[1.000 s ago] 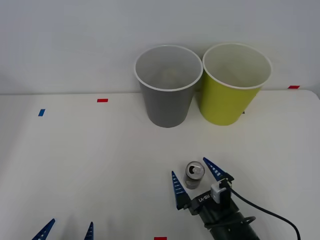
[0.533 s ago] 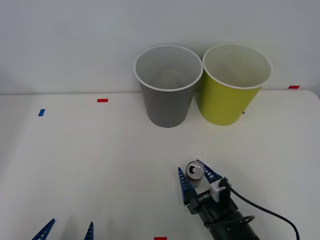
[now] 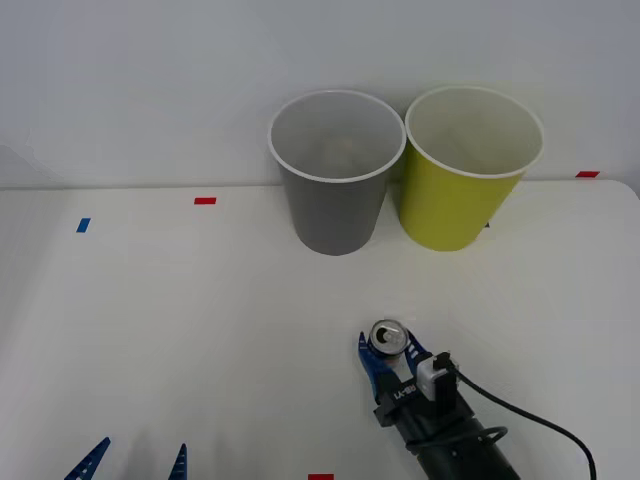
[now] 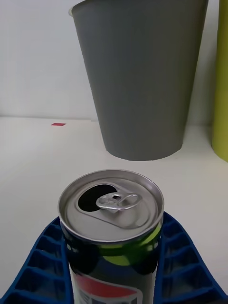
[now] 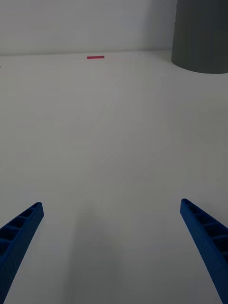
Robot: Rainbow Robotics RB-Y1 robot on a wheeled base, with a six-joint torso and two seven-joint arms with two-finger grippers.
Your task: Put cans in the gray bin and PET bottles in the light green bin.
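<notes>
Can (image 3: 388, 339) upright on table (image 3: 180, 320), near side, clamped in right gripper (image 3: 388, 355). Not yet lifted; drop into gray bin (image 3: 335, 170), far centre, still pending. Left gripper (image 3: 135, 462) spread wide, idle near-left.

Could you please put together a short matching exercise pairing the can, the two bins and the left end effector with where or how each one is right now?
Things:
1. can
2. gray bin
3. light green bin
4. left end effector

States:
A. open, at the table's near edge
B. far right of the table, by the wall
C. clamped between blue fingers of the right end effector
D. upright, just left of the other bin

Pairs: 1-C, 2-D, 3-B, 4-A
</notes>
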